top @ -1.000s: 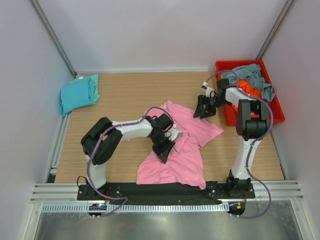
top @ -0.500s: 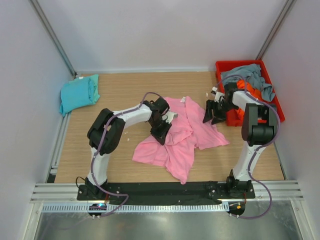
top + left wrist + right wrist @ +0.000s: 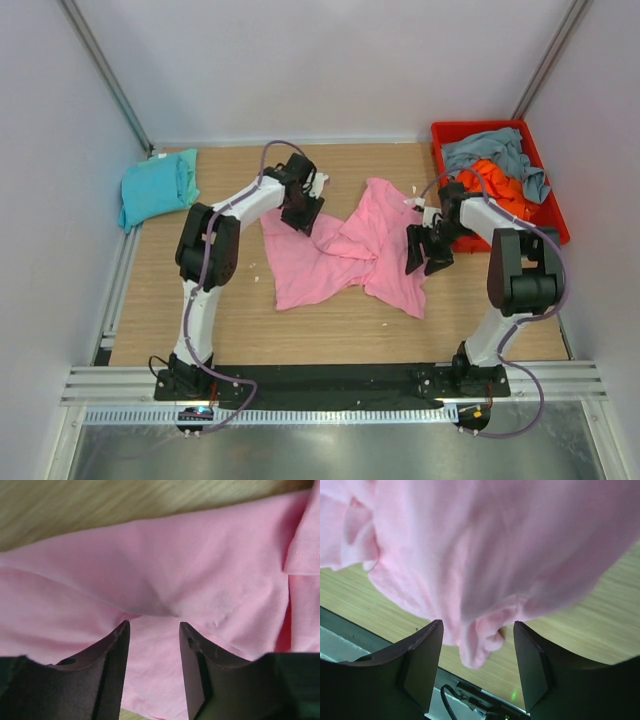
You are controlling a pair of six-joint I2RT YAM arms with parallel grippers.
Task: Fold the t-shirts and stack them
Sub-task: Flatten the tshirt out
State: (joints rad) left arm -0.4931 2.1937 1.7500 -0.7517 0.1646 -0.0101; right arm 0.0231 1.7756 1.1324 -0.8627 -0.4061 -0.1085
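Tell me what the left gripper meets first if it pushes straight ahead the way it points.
The pink t-shirt. The left gripper points straight at its cloth, with the wooden table beneath; how near is unclear.

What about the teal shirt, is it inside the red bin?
No, the teal shirt lies on the table by the left wall, while the red bin stands at the far right corner.

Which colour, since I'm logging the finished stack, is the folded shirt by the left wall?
Teal, plain with no pattern; the folded shirt shows best in the top view.
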